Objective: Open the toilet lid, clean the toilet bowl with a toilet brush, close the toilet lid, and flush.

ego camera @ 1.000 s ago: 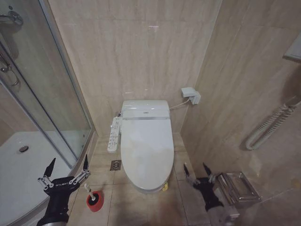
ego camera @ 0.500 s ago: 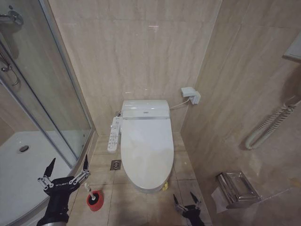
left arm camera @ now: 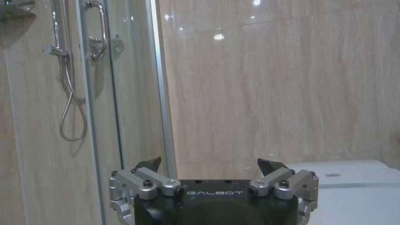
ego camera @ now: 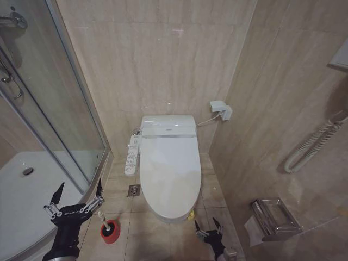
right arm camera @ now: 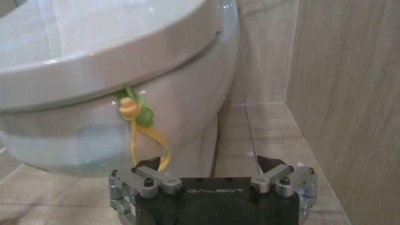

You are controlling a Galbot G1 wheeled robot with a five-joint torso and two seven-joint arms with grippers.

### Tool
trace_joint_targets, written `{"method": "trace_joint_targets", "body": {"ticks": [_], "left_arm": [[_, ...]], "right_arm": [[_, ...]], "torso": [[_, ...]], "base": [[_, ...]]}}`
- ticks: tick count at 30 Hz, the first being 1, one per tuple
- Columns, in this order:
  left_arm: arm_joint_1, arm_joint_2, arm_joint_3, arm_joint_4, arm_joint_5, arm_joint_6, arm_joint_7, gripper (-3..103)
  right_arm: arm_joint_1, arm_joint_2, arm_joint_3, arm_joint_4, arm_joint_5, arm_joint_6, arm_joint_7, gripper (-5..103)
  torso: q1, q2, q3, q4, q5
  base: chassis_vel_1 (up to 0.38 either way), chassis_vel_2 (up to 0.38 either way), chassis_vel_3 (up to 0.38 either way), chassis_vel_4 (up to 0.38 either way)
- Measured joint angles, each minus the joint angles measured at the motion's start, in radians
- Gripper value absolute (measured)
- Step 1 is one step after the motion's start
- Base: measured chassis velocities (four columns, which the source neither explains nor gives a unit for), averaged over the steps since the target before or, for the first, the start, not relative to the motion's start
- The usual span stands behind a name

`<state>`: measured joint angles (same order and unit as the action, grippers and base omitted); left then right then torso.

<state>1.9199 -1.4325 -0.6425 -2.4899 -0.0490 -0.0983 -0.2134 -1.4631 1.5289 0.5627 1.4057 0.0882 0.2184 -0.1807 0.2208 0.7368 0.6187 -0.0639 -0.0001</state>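
The toilet lid (ego camera: 168,166) lies shut over the toilet bowl, whose inside is hidden. My right gripper (ego camera: 206,224) is open, low on the floor just off the toilet's front right. In the right wrist view it (right arm camera: 208,163) faces the bowl's outer wall (right arm camera: 81,140) under the lid's front edge (right arm camera: 106,51), near a green-yellow tag (right arm camera: 138,112). The toilet brush (ego camera: 102,219) stands in its red cup (ego camera: 110,231) on the floor left of the toilet. My left gripper (ego camera: 79,187) hangs open just left of the brush, holding nothing; it also shows as (left arm camera: 209,164).
A glass shower door (ego camera: 54,109) and white shower tray (ego camera: 22,190) fill the left side. A control panel (ego camera: 131,155) sits on the toilet's left side, above a floor drain (ego camera: 134,190). A metal paper holder (ego camera: 274,217) juts from the right wall.
My right gripper has swung left and down, from beside the paper holder to the floor at the toilet's front right. The left arm has not moved.
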Motion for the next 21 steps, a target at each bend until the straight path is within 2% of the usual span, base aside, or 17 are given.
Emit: {"method": "trace_joint_targets", "body": {"ticks": [6, 13, 21], "left_arm": [[0.0, 0.0, 0.0, 0.0, 0.0, 0.0, 0.0, 100], [0.0, 0.0, 0.0, 0.0, 0.0, 0.0, 0.0, 100], [0.0, 0.0, 0.0, 0.0, 0.0, 0.0, 0.0, 100]], "right_arm": [[0.022, 0.006, -0.007, -0.06, 0.013, 0.004, -0.015, 100], [0.063, 0.016, -0.011, -0.13, -0.006, 0.048, -0.004, 100], [0.064, 0.012, -0.003, -0.118, -0.002, 0.039, 0.013, 100]], "torso": [[0.0, 0.0, 0.0, -0.0001, 0.0001], [0.0, 0.0, 0.0, 0.0001, 0.0001], [0.0, 0.0, 0.0, 0.0, 0.0]], "base": [[0.0, 0.0, 0.0, 0.0], [0.0, 0.0, 0.0, 0.0], [0.0, 0.0, 0.0, 0.0]]}}
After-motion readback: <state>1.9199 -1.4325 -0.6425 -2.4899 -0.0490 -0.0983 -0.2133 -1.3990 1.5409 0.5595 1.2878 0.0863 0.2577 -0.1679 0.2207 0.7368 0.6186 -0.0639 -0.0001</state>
